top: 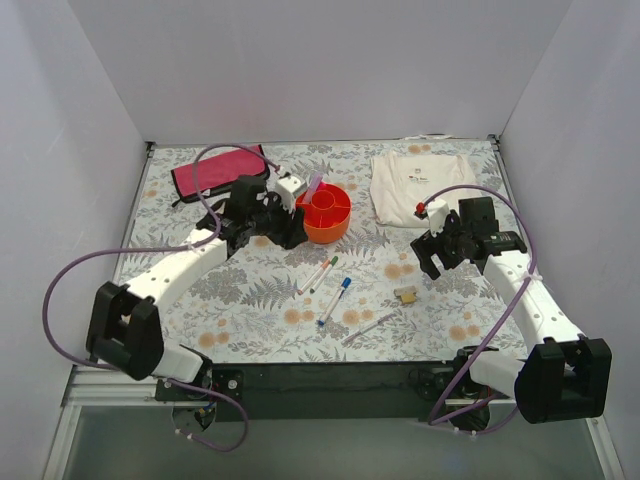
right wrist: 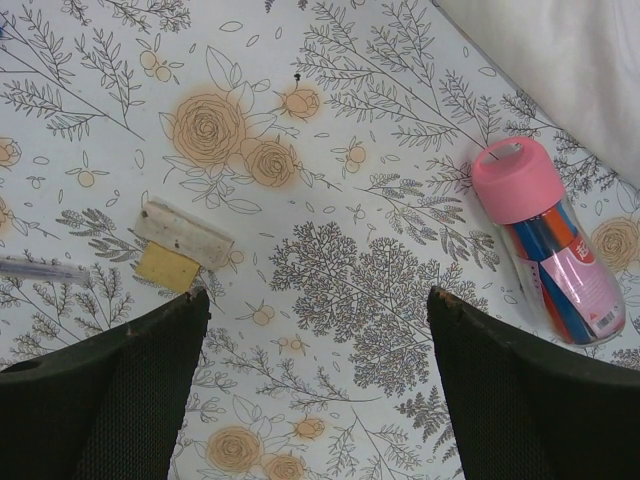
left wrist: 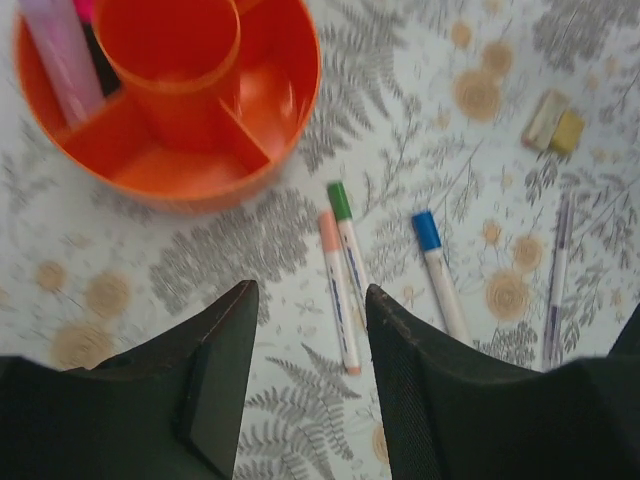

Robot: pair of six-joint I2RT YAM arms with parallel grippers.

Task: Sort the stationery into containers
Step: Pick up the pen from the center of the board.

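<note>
The orange-red tub [top: 326,213] stands at the table's centre back; a lilac highlighter [left wrist: 60,55] and a pink one [left wrist: 82,10] sit in one outer compartment of it [left wrist: 290,60]. My left gripper [top: 289,237] is open and empty, just left of the tub, above the table [left wrist: 311,292]. Beyond it lie a salmon-capped marker [left wrist: 337,295], a green-capped marker [left wrist: 346,240], a blue-capped marker [left wrist: 438,272] and a grey pen [left wrist: 556,285]. The tan block [right wrist: 180,250] lies ahead-left of my right gripper [right wrist: 318,295], which is open and empty [top: 432,263].
A clear tube with a pink cap [right wrist: 545,240], full of pens, lies right of the right gripper. A white cloth bag [top: 415,185] lies at the back right and a red pouch [top: 218,170] at the back left. White walls enclose the table.
</note>
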